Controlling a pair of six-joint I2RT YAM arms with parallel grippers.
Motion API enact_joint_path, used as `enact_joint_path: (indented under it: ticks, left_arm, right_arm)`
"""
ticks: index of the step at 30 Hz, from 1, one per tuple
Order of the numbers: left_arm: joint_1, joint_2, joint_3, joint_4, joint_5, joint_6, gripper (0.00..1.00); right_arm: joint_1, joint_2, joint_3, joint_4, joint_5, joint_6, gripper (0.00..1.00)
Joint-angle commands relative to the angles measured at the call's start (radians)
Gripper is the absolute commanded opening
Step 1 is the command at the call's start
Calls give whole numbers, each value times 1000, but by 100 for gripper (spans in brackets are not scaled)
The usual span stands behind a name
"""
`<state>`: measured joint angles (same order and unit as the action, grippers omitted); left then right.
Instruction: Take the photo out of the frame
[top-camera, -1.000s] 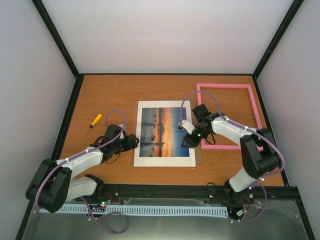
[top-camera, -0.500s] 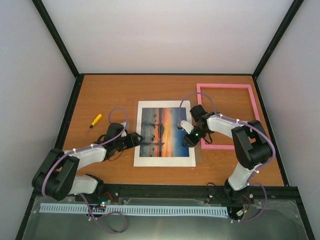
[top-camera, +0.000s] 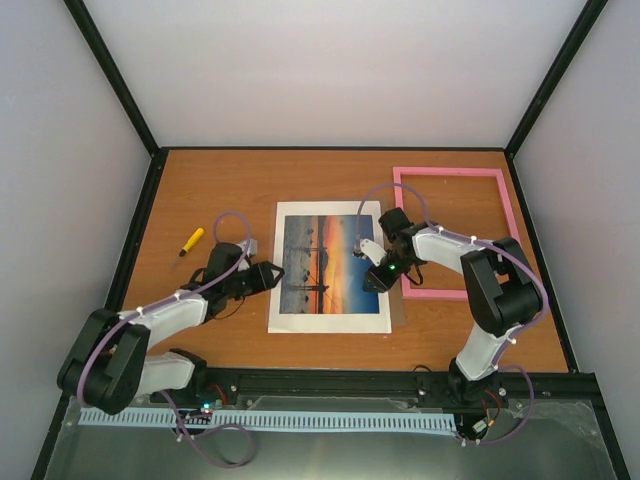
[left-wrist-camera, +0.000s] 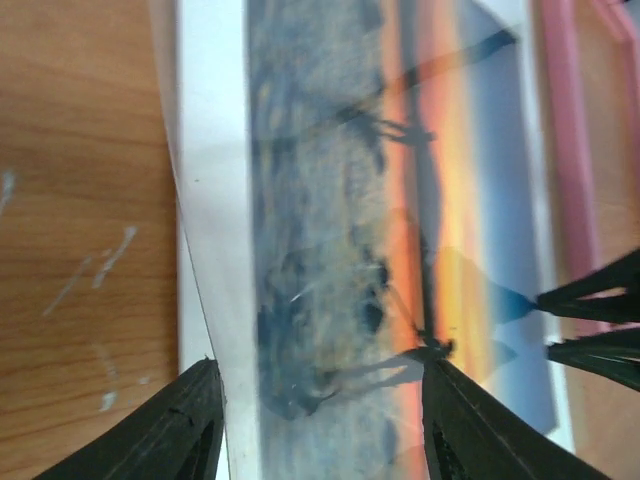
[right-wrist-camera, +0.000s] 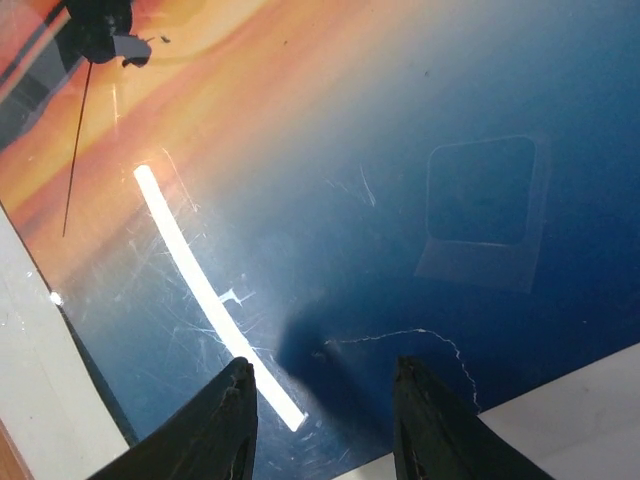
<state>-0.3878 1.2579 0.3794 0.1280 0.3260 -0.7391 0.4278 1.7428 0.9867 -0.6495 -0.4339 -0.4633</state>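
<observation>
The photo (top-camera: 320, 263), an orange sunset over blue water, lies flat mid-table inside a white mat (top-camera: 330, 318). The pink frame (top-camera: 458, 232) lies apart on the wood to the right. My left gripper (top-camera: 272, 277) stands at the mat's left edge. Its jaws are apart, one finger (left-wrist-camera: 185, 425) by the white border (left-wrist-camera: 215, 150) and the other on the picture (left-wrist-camera: 400, 200). A glossy clear sheet seems to cover the print. My right gripper (top-camera: 372, 268) hovers open over the blue right part (right-wrist-camera: 400, 150), nothing between its fingers (right-wrist-camera: 215, 425).
A yellow screwdriver (top-camera: 191, 241) lies on the wood at the left. A brown backing corner (top-camera: 397, 315) peeks from under the mat. My right fingertips (left-wrist-camera: 595, 295) show across the photo in the left wrist view, next to the pink frame (left-wrist-camera: 562, 150).
My left gripper has slid right onto the mat's edge and its jaws have narrowed. The right gripper has moved down slightly toward the photo, with its elbow folding in.
</observation>
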Motion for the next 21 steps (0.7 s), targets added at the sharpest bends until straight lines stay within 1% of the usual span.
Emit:
enact_joint_path:
  ticks: [1,5,8,11,15,18,20,21]
  left_arm:
    - [-5,-63,21,35,109,-22,54]
    - [-4,-63,37,10,123,-19,52]
    - [-5,-29,50,-28,103,-18,50]
    - [-5,9,57,-61,101,-29,44]
    - [-5,20,51,-75,90,-55,36]
    - [-5,27,65,-122,61,-52,37]
    - [-5,32,79,-173,38,-47,46]
    - [-5,32,84,-190,31,-42,48]
  right_arm:
    - [6,53,-22,-29,55,1,36]
    - [5,51,-21,-30,57,1,36]
    - [6,50,-20,-31,59,3,37]
    - [6,46,-21,-32,61,2,37]
    - [6,42,-21,-32,63,3,37]
    - [6,36,-22,-32,62,6,36]
    - [7,34,-23,-32,63,5,36]
    - [6,35,-24,-32,63,5,36]
